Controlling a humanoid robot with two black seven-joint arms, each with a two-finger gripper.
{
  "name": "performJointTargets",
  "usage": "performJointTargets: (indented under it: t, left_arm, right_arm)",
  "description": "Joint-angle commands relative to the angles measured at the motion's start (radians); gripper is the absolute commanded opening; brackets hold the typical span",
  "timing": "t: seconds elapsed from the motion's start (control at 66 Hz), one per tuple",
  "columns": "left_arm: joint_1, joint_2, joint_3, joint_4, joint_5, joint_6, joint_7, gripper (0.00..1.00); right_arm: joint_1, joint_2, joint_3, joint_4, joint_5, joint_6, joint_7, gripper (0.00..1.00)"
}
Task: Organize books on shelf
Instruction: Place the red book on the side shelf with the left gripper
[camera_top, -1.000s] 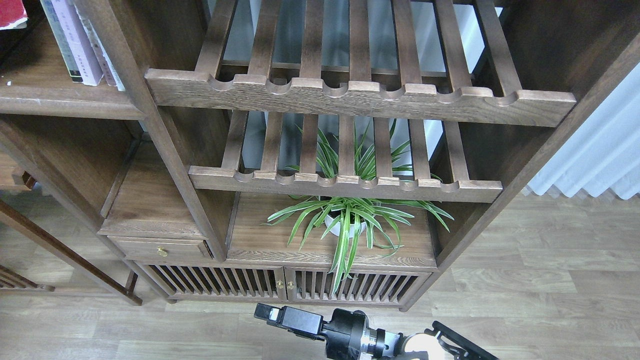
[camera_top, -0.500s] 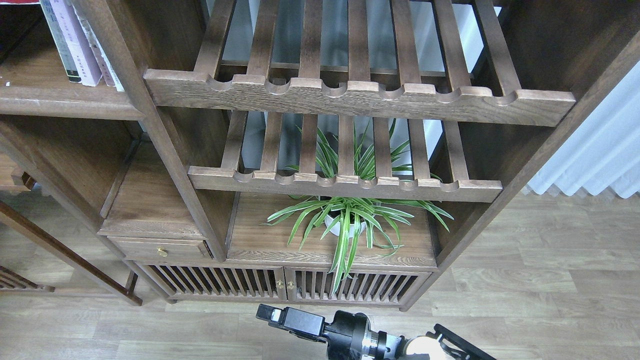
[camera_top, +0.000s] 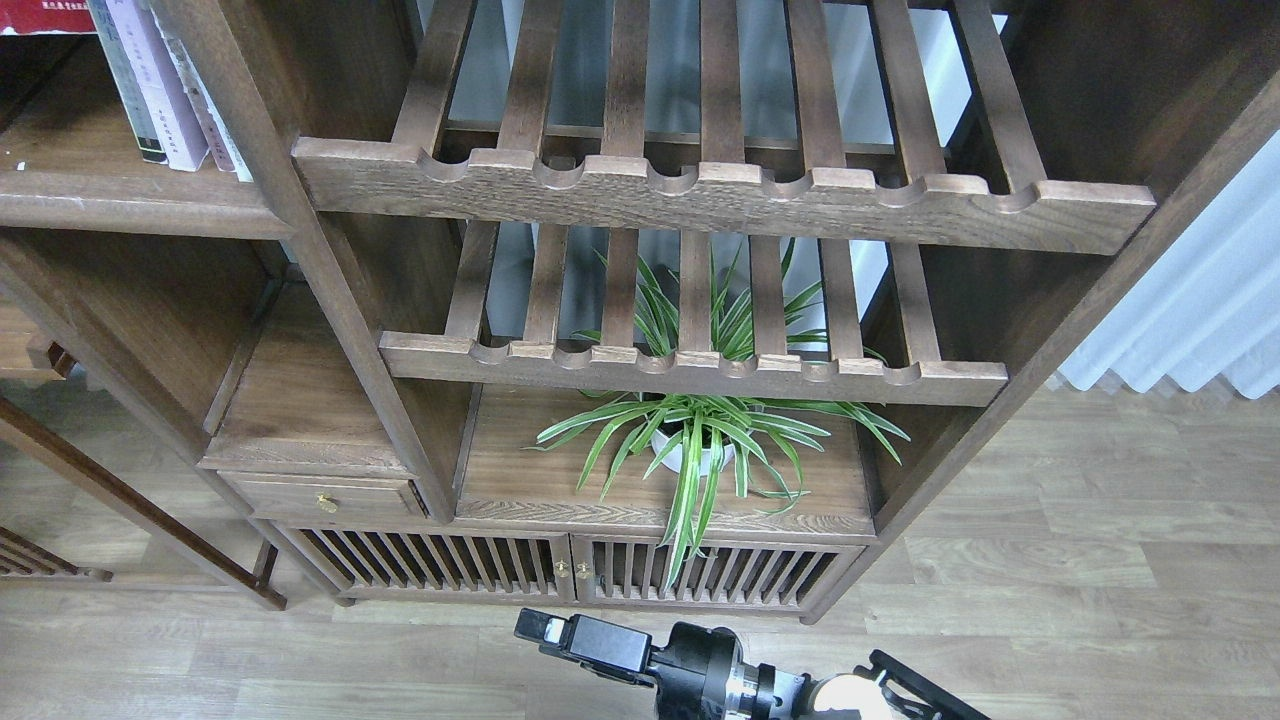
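Presently the books (camera_top: 160, 90) are standing at the far left on the shelf (camera_top: 120, 195). They are likely stiff, weighty and best pinched across the spine. The right end effector (camera_top: 545, 632) is hanging near and low, and I cannot tell whether its fingers are apart; the left one is not showing.

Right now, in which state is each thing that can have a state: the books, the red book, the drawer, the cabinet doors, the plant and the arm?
pale books: standing upright, leaning slightly, on the shelf.
red book: only its lower edge shows; pose cannot be told.
drawer: closed.
cabinet doors: closed.
plant: upright in its white pot, leaves hanging over the front edge.
arm: low at the bottom edge, holding nothing visible; its gripper cannot be made out.
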Motion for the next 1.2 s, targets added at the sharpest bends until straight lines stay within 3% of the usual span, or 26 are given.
performJointTargets:
  t: [0.0,0.015,0.03,0.212,0.576,0.833,1.0,1.182]
  left_arm:
    - [0.005,-0.019,-0.010,-0.001,-0.002,0.000,-0.003,0.55]
    - [0.005,-0.019,-0.010,-0.001,-0.002,0.000,-0.003,0.57]
    - [0.010,-0.010,-0.013,-0.002,-0.004,0.000,-0.009,0.64]
    - [0.033,0.038,-0.018,-0.015,-0.039,0.000,-0.042,0.72]
    - [0.125,0.173,-0.025,-0.123,-0.124,0.000,-0.090,0.72]
    - [0.240,0.291,-0.024,-0.274,-0.202,0.000,-0.114,0.72]
    - [0.307,0.359,-0.022,-0.355,-0.232,0.000,-0.187,0.70]
    - [0.364,0.402,-0.021,-0.430,-0.251,0.000,-0.205,0.70]
  right_arm:
    - [-0.002,0.000,0.000,0.001,0.000,0.000,0.000,1.00]
    - [-0.002,0.000,0.000,0.001,0.000,0.000,0.000,1.00]
    - [-0.002,0.000,0.002,0.001,0.000,0.000,0.002,1.00]
    - [0.000,0.000,0.040,0.005,0.008,0.000,0.018,1.00]
    - [0.000,0.000,0.064,0.008,0.008,0.000,0.045,1.00]
    - [0.000,0.000,0.064,0.011,0.008,0.000,0.055,1.00]
    - [0.000,0.000,0.064,0.016,0.008,0.000,0.077,1.00]
    - [0.000,0.000,0.064,0.018,0.008,0.000,0.081,1.00]
